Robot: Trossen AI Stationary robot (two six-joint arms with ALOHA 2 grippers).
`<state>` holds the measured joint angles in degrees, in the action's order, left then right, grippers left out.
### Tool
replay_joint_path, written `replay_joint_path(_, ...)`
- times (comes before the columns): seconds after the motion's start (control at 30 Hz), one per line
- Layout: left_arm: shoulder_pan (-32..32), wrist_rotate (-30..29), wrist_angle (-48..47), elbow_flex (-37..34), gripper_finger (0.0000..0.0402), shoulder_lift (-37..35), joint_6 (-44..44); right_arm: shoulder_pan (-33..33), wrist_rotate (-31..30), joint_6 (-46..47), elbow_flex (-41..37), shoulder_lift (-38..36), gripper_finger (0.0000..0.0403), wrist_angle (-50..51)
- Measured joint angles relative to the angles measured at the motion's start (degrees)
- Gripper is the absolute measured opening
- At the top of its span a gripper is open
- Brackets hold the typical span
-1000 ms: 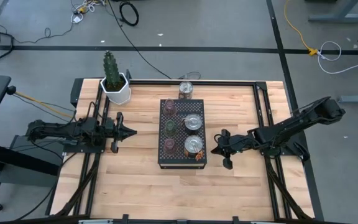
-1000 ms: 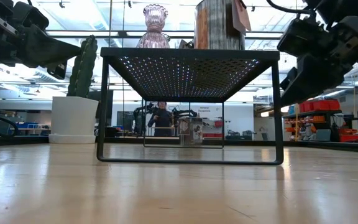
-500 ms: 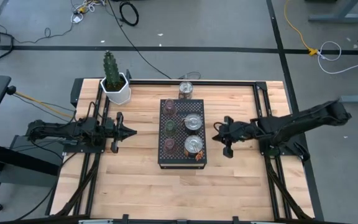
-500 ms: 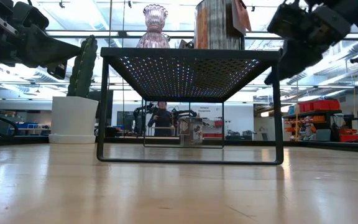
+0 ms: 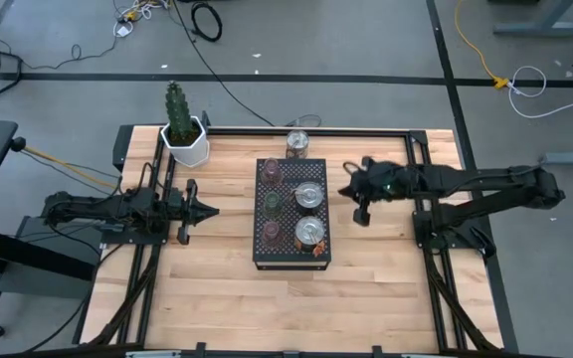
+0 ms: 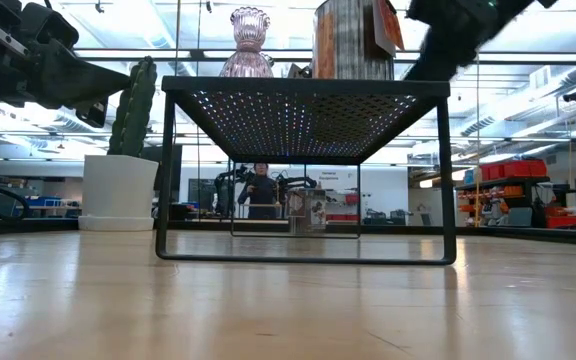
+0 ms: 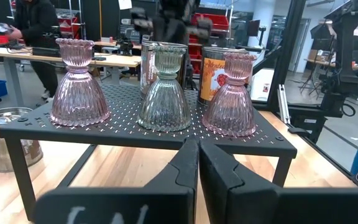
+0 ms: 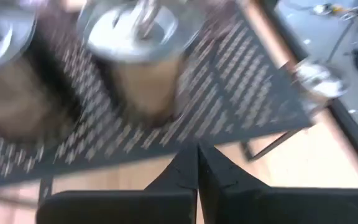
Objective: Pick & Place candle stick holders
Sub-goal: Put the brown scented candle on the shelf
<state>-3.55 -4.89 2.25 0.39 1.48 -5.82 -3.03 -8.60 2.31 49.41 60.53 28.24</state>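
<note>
The candle stick holders stand on a black perforated rack in the middle of the worktop, apart from one silvery holder that sits on the wood just behind the rack. Nearest the front edge, in the high view, are a pink holder and beside it a wider silvery-clear one; behind them stand a green holder and a second silvery one, then another pink one at the back.

From the left wrist view the pink holder and its green neighbour are ribbed glass, flared at the foot and pinched to a narrow neck. I judge them light, rigid, slick and easy to chip, and bottom-heavy enough to stand steady. The neck looks the safest place to grip. The silvery ones are wider and probably need a rim or wall grip.

The left gripper waits left of the rack, jaws closed on nothing. The right gripper hovers just right of the rack's far half, jaws also closed and empty. A white pot with a cactus stands at the far left corner.
</note>
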Motion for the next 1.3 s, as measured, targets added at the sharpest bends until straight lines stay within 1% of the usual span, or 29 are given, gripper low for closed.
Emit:
replay_joint_path(0.2,0.0,0.0,0.02,0.01,0.0018,0.0,-0.02,-4.86,0.0,-0.06,5.28,0.0,0.0002,0.2)
replay_joint_path(0.47,0.0,0.0,0.02,0.02,0.0018,0.0,-0.01,-10.99,0.0,-7.96,11.26,0.15,0.0006,0.06)
replay_joint_path(0.7,0.0,0.0,0.02,0.01,0.0018,0.0,-0.02,-14.82,0.5,-9.46,17.05,1.45,0.0009,1.94)
replay_joint_path(0.9,-0.02,0.0,-0.01,0.02,0.0018,0.0,0.0,-16.45,0.54,-11.8,26.33,7.48,0.0011,6.94)
replay_joint_path(1.03,-0.02,0.0,0.02,-0.01,0.0018,0.0,-0.02,-17.05,0.51,-11.7,31.59,12.85,0.0011,7.11)
replay_joint_path(1.3,-0.01,0.0,0.01,0.02,0.0018,0.0,0.0,-19.62,0.63,-11.63,37.33,20.61,0.0011,7.13)
